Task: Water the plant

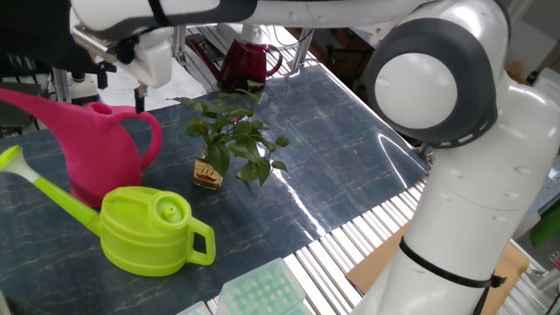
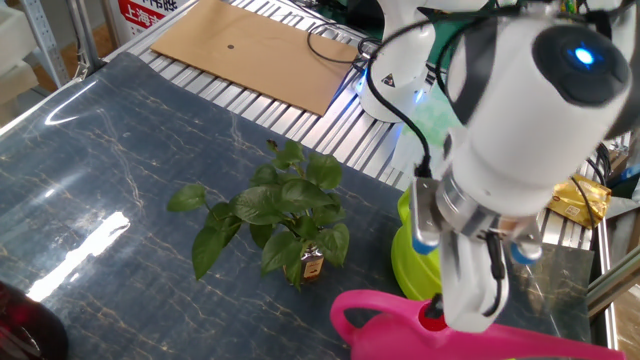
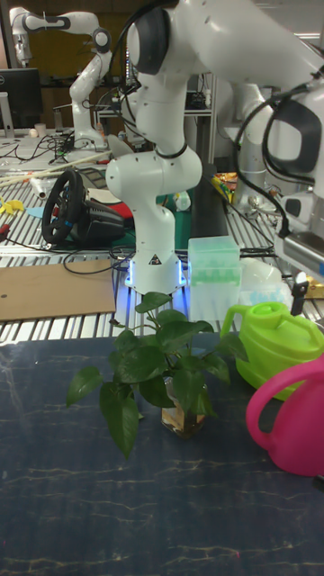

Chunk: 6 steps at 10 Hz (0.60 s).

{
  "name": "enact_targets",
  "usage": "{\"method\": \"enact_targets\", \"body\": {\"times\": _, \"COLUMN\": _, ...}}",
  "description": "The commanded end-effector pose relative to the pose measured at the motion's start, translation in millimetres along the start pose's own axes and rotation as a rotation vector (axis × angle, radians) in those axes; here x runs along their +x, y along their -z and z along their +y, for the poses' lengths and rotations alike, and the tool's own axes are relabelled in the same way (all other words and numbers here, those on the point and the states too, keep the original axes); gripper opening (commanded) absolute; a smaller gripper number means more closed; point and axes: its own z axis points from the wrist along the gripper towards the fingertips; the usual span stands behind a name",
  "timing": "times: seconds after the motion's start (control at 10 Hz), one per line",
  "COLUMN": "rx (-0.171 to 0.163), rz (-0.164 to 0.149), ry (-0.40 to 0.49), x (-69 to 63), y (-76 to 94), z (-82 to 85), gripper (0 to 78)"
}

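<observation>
One fixed view: leafy green sprig in small amber glass bottle [image 1: 229, 140] mid-frame on dark marbled surface [image 1: 341, 149]; gripper [image 1: 122, 80] above pink plastic watering can [image 1: 101, 149], upper left. Jaws' state: open.

Other view: gripper [image 2: 470, 318] directly over can top [image 2: 440, 330], lower right.

Tall view: sprig [image 3: 171, 364] just beside can handle; risk of clipping leaves and tipping the bottle on lift.

Pink watering can [image 1: 96, 144] in front of green watering can [image 1: 149, 229]; cardboard sheet [image 2: 255, 50] beyond.
</observation>
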Motion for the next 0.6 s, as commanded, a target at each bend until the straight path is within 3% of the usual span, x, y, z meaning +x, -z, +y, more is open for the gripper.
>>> {"method": "enact_targets", "body": {"times": 0.1, "rx": 0.002, "rz": 0.018, "ry": 0.063, "x": -18.0, "y": 19.7, "z": -6.8, "gripper": 77.4}}
{"method": "enact_targets", "body": {"times": 0.6, "rx": 0.009, "rz": 0.028, "ry": 0.28, "x": -46.8, "y": 42.2, "z": -21.4, "gripper": 77.4}}
